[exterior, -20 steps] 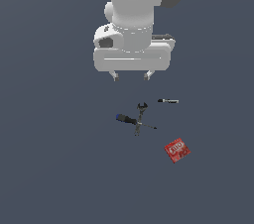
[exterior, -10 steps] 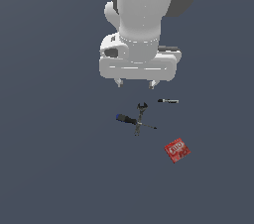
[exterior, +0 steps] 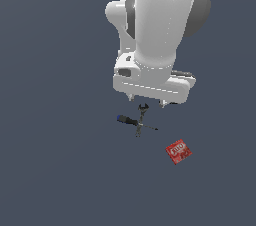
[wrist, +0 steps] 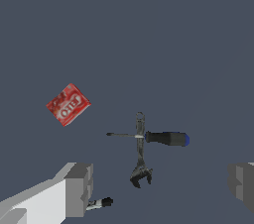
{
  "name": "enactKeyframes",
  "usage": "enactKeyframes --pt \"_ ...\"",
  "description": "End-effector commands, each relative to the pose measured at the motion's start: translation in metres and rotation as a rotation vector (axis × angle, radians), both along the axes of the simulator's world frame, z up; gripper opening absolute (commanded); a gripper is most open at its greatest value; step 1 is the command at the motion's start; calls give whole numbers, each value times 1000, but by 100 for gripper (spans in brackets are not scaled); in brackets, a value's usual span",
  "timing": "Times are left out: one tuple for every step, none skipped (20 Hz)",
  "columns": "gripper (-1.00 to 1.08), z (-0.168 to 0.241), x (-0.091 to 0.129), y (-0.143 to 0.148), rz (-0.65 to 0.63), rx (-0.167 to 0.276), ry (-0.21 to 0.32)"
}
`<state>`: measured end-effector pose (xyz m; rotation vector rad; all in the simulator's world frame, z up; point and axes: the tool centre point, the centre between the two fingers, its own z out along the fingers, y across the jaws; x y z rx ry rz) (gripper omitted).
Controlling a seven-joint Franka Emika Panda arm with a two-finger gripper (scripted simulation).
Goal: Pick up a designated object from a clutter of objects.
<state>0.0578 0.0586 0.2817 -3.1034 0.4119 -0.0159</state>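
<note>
Now the hand [exterior: 151,104] has come lower & moved toward the exterior view's right, fingers spread wide, holding nothing. Red box [exterior: 178,151] lies flat on the tabletop [exterior: 55,160], apart from the screwdriver [wrist: 166,138] & wrench [wrist: 140,161]. Not over the box yet, I think.

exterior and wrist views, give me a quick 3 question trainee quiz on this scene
1. True or false: the red box lies apart from the crossed tools.
2. Which tool lies across the wrench?
A. marker
B. screwdriver
C. red box
3. Fill in: the fingers are spread wide and hold ____.

Key: 1 true. 2 B. 3 nothing; the gripper hangs above the tools, with the box off to the exterior view's right.
</note>
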Motion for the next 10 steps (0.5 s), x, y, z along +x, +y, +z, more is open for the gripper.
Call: enactKeyframes --pt "100 -10 8 9 -51 1 1" --pt "100 -15 12 13 -72 1 2" --pt "100 -19 15 16 -92 1 2" --pt "100 -23 18 20 -112 1 3" --pt "100 -28 21 24 -132 1 3" --pt "100 -32 23 27 -152 1 4" --pt "100 -37 26 31 -172 1 4" --pt "100 -42 29 35 -192 1 5" --pt "100 -46 32 39 -212 2 5" --pt "100 -51 34 42 -233 2 6"
